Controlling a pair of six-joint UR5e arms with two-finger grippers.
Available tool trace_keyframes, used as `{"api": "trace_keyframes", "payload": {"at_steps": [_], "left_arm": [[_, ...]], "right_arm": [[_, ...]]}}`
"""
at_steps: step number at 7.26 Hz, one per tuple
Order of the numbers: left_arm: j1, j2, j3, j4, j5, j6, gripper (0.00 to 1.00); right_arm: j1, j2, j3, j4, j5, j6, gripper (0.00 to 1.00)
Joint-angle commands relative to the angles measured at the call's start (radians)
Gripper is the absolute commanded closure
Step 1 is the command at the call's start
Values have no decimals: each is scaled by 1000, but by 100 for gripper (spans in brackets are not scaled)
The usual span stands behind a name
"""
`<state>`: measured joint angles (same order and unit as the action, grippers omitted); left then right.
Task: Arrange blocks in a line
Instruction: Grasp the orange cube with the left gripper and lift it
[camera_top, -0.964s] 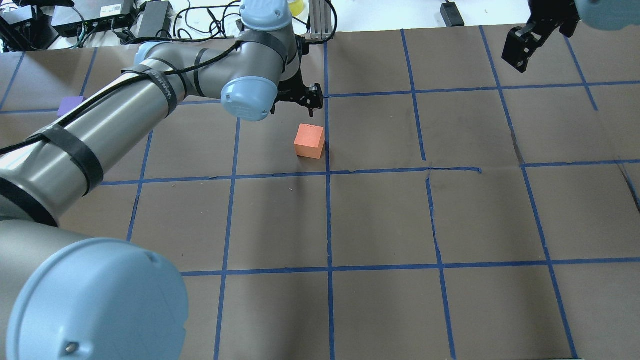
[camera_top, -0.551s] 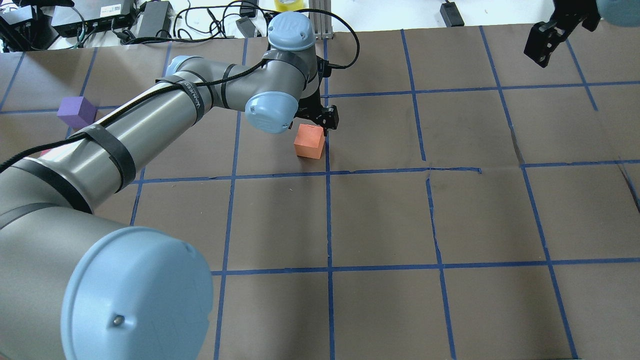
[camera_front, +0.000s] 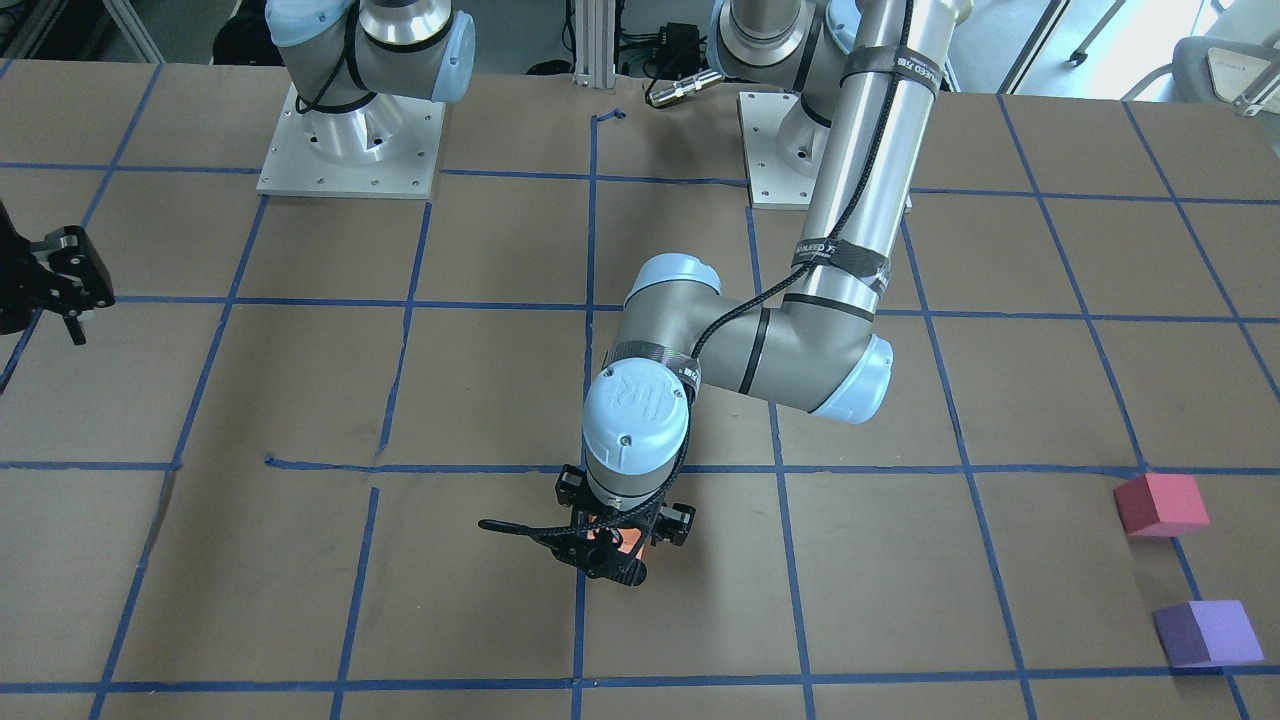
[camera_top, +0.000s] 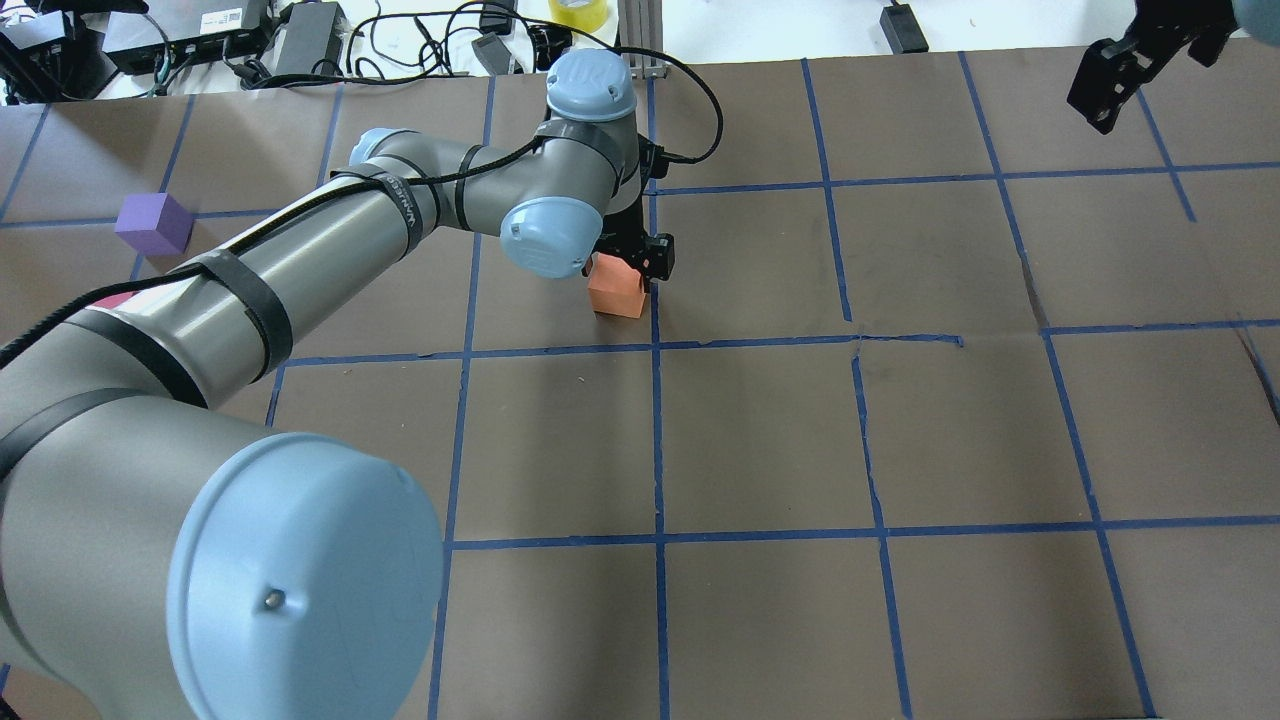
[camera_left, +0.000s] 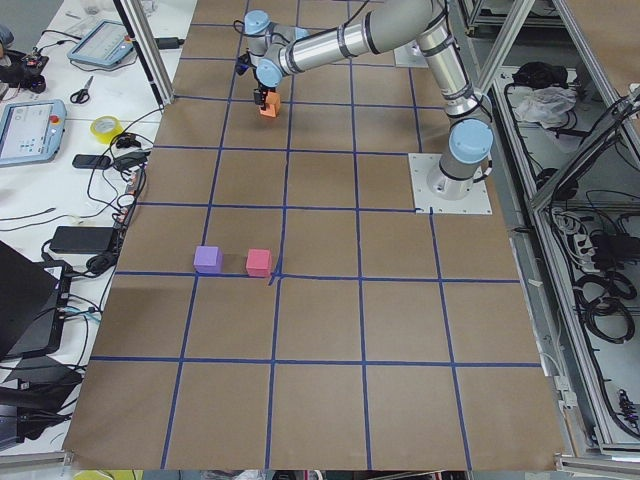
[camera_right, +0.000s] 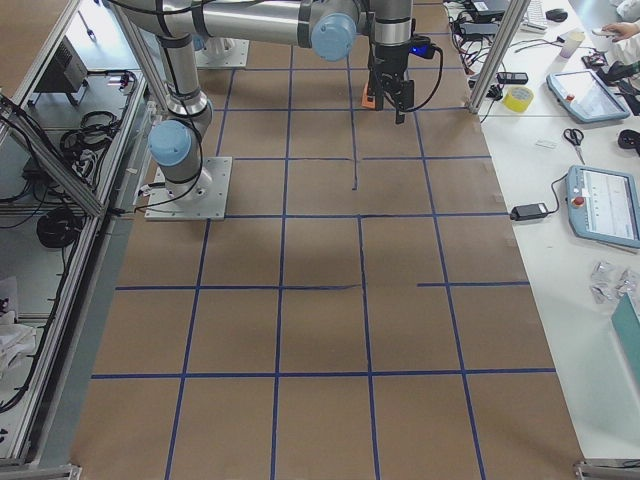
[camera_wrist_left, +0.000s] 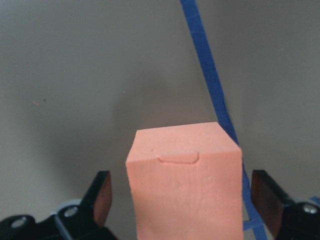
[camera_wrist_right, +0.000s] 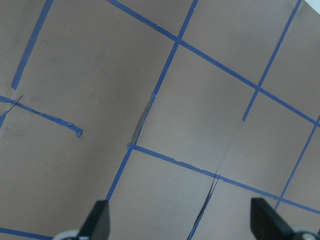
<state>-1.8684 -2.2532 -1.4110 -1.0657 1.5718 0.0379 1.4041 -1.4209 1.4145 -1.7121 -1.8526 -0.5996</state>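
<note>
Lowered since a second ago, the left gripper straddles the orange block in the overhead view; its wrist view shows jaws spread, flanking the block without touching, poised to grasp; the right wrist view shows the right gripper spread, empty.

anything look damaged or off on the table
Yes. The brown paper cover is torn along a seam, and the blue tape line nearby breaks off, misaligned. The orange block has a small curved nick on its face.

Brown paper tabletop gridded in blue tape
Past the left pincer, white bench with cables, power bricks, yellow tape roll
</note>
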Motion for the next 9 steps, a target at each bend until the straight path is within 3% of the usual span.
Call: {"api": "trace_keyframes", "payload": {"at_steps": [1,2,3,5,7,8,9], "left_arm": [[0,-3,1,1,1,-59,75],[0,24,1,3,7,-72,86],[33,56,15,9,5,-91,87],[226,98,18,15,33,-110,93],[421,161,13,-35,49,-54,100],[484,178,17,-33,138,12,100],[553,172,18,-27,140,72,100]], "right_arm": [[3,-39,3,67,122,203,0],[10,-58,6,72,174,321,0],[41,-79,20,71,181,357,0],[127,-111,70,69,184,421,0],[130,-113,75,72,266,491,0],[130,-121,92,74,286,544,0],[130,-157,118,74,329,547,0]]}}
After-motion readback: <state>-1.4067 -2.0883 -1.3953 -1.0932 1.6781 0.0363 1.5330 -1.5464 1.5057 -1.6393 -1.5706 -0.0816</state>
